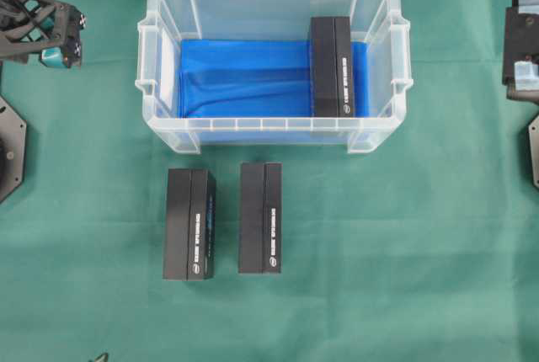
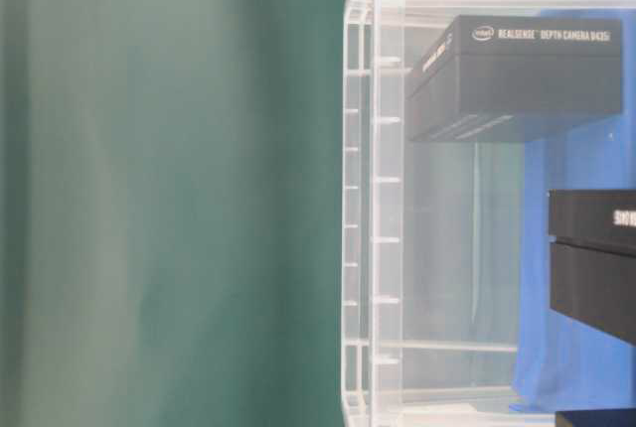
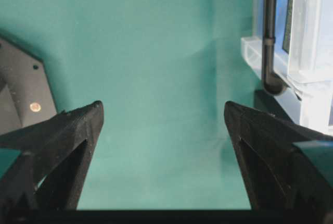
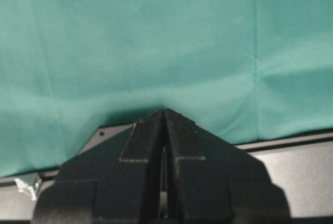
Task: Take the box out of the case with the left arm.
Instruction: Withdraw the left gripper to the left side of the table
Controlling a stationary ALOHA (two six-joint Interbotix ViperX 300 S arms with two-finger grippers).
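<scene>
Two black boxes (image 1: 189, 224) (image 1: 260, 217) lying side by side on the green cloth (image 1: 379, 244) just in front of the case (image 1: 168, 130). Third box (image 1: 331, 66) sitting inside at its right end. Left gripper (image 3: 164, 114) hanging off to the left, jaws wide apart, holding nothing. Right gripper (image 4: 165, 117) at the right edge, jaws pressed together.

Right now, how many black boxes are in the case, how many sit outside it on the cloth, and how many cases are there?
Black boxes in the case: 1
Black boxes outside on the green cloth: 2
Clear cases: 1
Total: 4 things
</scene>
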